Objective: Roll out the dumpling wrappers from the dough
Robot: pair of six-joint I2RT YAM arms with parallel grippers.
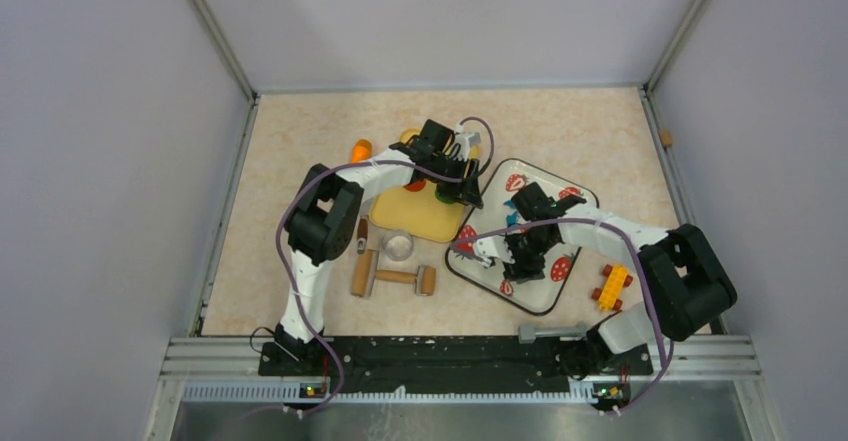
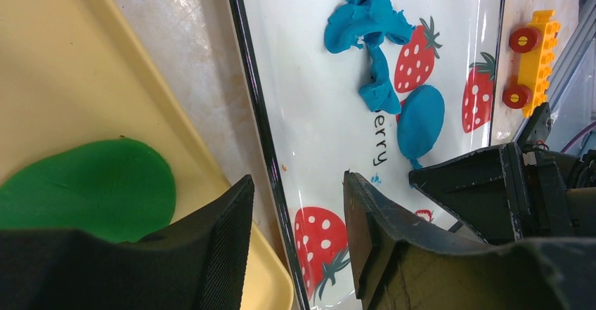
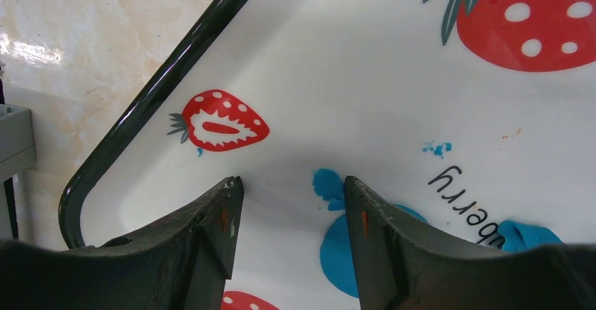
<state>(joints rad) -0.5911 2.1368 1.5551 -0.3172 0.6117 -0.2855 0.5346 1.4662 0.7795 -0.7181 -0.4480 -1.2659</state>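
Ragged lumps of soft blue dough [image 2: 362,22] lie on the glossy strawberry-printed tray [image 2: 309,99] beside one smooth, flat round disc of the same dough [image 2: 420,121], with the right end effector [image 3: 292,183] spread empty over that tray and the left end effector [image 2: 296,183] spread empty above its black rim.

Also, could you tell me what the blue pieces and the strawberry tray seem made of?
The dough: soft matte modelling clay, by its torn, folded edges. The flat blue disc: likely the same clay, pressed flat and smooth. The strawberry tray: glossy, perhaps plastic or enamelled metal; it mirrors the light.
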